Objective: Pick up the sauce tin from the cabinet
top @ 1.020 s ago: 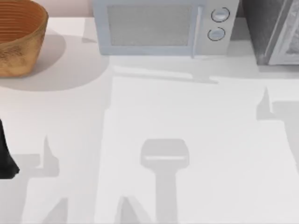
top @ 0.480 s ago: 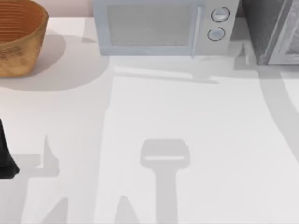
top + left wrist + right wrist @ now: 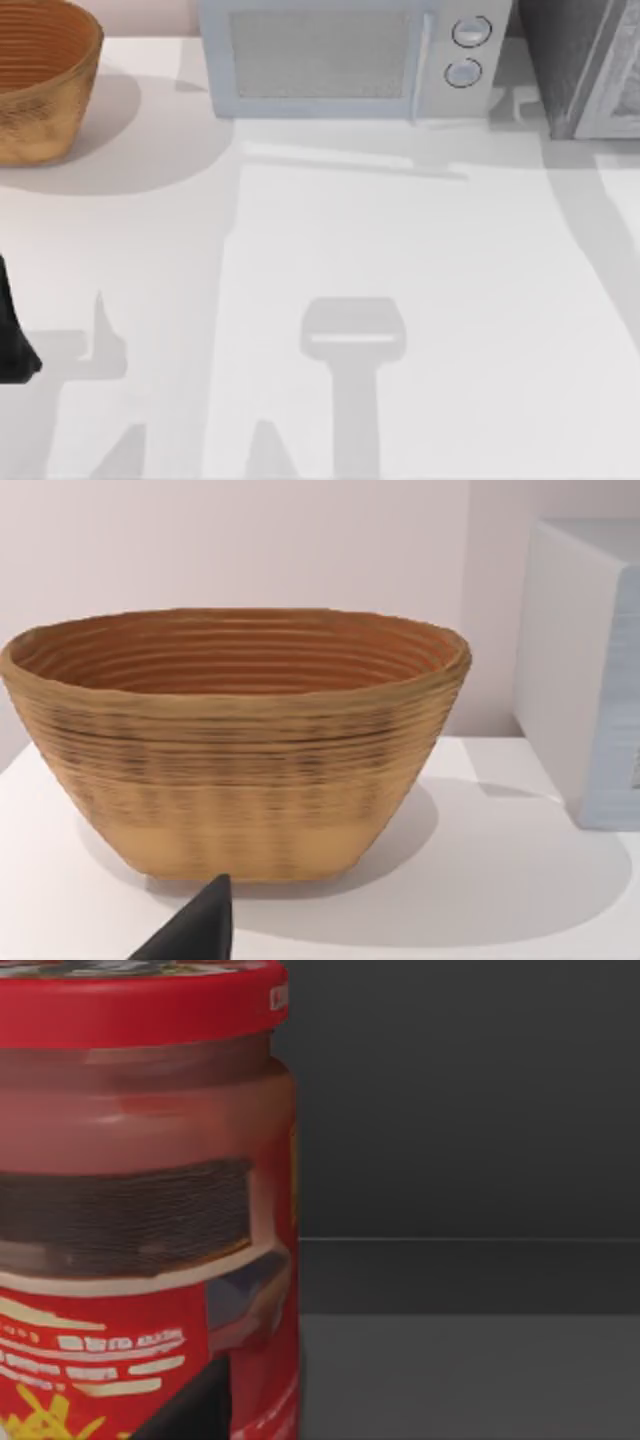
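A rendered kitchen-like tabletop is shown: a light blue-grey microwave (image 3: pixel 345 58) with 2 round knobs, a woven basket (image 3: pixel 45 80) and a speckled grey cabinet (image 3: pixel 585 65) are set along a white table (image 3: pixel 400 260).

White desk (image 3: pixel 400 250) crossed by grey shadows, pale pink wall (image 3: pixel 250 540) behind the woven basket (image 3: pixel 40 80), blue-grey microwave (image 3: pixel 340 60) beside the basket

We see the sauce tin (image 3: pixel 140 1210) standing upright on a dark grey floor inside the cabinet (image 3: pixel 585 65), with a red lid, a dark band and a red label with pale lettering. The cabinet, dark speckled grey with a pale framed front, stands just beside the microwave (image 3: pixel 345 60).
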